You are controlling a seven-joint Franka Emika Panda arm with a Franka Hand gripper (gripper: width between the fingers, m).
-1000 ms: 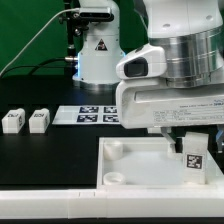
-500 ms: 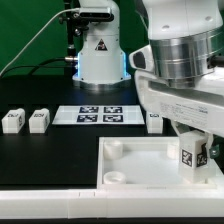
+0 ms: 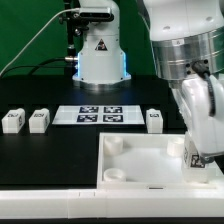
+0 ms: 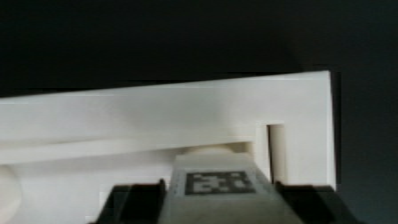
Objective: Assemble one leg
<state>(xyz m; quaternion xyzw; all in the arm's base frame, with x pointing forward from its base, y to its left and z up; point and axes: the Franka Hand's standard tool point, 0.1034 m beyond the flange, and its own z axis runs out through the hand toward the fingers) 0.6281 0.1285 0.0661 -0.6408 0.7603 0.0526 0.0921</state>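
- Exterior view: three loose legs lie on the black table (image 3: 40, 160); two (image 3: 12, 121) (image 3: 39, 120) sit side by side at the exterior view's left, one (image 3: 154, 120) just beside the marker board (image 3: 97, 115).
- One white tabletop (image 3: 140, 175) lies at the front, round sockets visible at its corners.
- A green backdrop stands behind the robot base.
- The arm reaches down over the tabletop's corner at the exterior view's right.
- Wrist view: the gripper (image 4: 217, 198) clamps a fourth leg (image 4: 217, 183), tag facing the camera, over the tabletop.
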